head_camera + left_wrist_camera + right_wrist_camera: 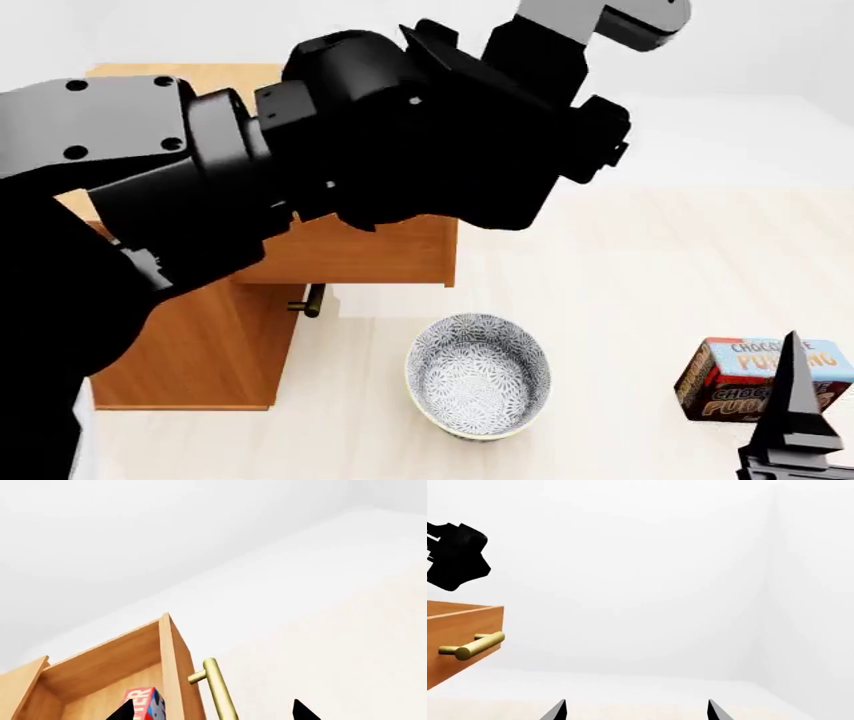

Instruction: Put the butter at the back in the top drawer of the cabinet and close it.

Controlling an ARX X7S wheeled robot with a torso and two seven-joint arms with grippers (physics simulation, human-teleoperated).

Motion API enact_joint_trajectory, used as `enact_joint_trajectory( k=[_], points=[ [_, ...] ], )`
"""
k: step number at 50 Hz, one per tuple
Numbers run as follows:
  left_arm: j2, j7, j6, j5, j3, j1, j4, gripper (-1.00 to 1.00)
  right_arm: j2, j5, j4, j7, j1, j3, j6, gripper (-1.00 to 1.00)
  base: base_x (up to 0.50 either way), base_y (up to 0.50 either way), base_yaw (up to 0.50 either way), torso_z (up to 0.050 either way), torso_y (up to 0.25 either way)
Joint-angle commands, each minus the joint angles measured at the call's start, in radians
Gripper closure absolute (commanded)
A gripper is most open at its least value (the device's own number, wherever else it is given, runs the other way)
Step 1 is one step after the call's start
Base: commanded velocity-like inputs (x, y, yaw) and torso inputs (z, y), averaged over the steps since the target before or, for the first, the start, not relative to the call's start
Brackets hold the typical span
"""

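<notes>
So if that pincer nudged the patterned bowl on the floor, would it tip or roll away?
Probably neither. The bowl sits upright on its base and looks wide for its height, so a nudge would more likely slide it over the smooth pale floor. It looks like glazed ceramic, so likely stiff, fairly heavy, slippery to grip, and could chip if knocked hard.

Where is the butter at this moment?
The butter lies inside the open top drawer, seen in the left wrist view between that drawer's wooden walls, with the brass handle on the other side of the front panel.
</notes>
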Motion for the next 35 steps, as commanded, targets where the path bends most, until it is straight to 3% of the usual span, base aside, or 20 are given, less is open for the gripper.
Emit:
enact_joint_trajectory(
  k=[1,12,15,20,35],
  points=[
    [0.0,-0.072,-0.012,0.013,0.062,0.051,0.094,-1.0,0.0,-0.01,0.062,0.003,-0.017,-0.017,-0.074,-1.0,0.0,0.0,0.0,0.0,0.0],
    [0.0,-0.037,-0.07,0.087,0.058,0.081,0.149,-1.0,0.0,-0.001,0.049,0.004,-0.015,-0.013,-0.06,-1.0,0.0,0.0,0.0,0.0,0.0],
    [0.0,-0.018,-0.088,0.119,0.057,0.092,0.168,-1.0,0.0,-0.039,0.132,0.022,-0.043,-0.04,-0.156,-1.0,0.0,0.0,0.0,0.0,0.0],
    [0.0,0.005,-0.108,0.149,0.056,0.105,0.179,-1.0,0.0,-0.059,0.154,0.039,-0.053,-0.05,-0.183,-1.0,0.0,0.0,0.0,0.0,0.0],
    [0.0,0.057,-0.181,0.205,0.053,0.144,0.15,-1.0,0.0,-0.071,0.099,0.059,-0.05,-0.044,-0.129,-1.0,0.0,0.0,0.0,0.0,0.0]
  ],
)
